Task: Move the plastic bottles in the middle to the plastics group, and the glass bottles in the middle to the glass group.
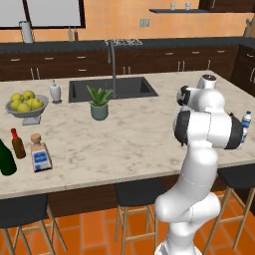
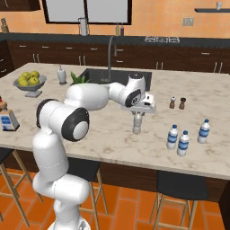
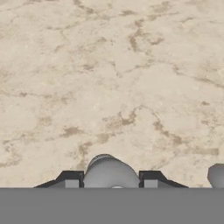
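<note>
My gripper (image 2: 137, 117) points down over the middle of the island counter (image 2: 103, 134), shut on a slim, plain greyish plastic bottle (image 2: 136, 126). In the hand view this bottle (image 3: 109, 170) is a grey cylinder between my gripper's (image 3: 111, 180) dark fingertips. The plastics group, three blue-labelled bottles with blue caps (image 2: 183, 143), stands to the right near the counter's front edge. At the far left stands the glass group: a dark green wine bottle (image 1: 6, 158) and a red-capped sauce bottle (image 1: 18, 143). Right beside them is the cork-stoppered square glass bottle (image 1: 40, 154).
A sink (image 1: 112, 88) with a tall faucet lies at the back of the island. A potted plant (image 1: 99, 103), a white jar (image 1: 55, 91) and a bowl of yellow-green fruit (image 1: 27, 105) stand nearby. Two small shakers (image 2: 177, 103) stand behind the plastics group. Stools line the front edge.
</note>
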Robot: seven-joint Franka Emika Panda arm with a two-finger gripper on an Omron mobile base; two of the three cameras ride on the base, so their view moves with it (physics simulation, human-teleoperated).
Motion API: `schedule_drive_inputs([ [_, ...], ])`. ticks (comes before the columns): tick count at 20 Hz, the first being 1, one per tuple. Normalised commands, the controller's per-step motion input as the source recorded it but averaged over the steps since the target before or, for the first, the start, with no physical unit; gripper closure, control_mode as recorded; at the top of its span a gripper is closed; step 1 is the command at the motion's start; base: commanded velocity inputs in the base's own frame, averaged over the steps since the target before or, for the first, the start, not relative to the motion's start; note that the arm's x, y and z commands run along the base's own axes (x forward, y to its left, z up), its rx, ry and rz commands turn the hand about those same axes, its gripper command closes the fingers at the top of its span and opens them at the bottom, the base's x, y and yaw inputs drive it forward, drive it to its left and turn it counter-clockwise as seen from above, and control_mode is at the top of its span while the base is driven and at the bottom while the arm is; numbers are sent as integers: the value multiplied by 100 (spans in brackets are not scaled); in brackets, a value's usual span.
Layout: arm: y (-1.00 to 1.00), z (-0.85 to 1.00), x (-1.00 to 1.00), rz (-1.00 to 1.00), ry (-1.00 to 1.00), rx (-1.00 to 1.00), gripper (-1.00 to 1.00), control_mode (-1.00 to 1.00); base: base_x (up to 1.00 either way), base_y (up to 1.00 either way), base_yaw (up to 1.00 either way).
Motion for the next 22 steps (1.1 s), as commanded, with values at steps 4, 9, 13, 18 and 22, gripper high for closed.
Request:
schedule_drive_inputs([
  [4,-97,0,-12,-14,4,0,100,-100,0,0,0],
  [9,-57,5,0,-3,13,-3,100,-100,0,0,0],
  [13,-23,0,0,0,8,0,100,-100,0,0,0],
  [18,-26,-15,-9,0,0,0,100,-100,0,0,0],
  [22,-29,-7,-27,0,-2,0,100,-100,0,0,0],
])
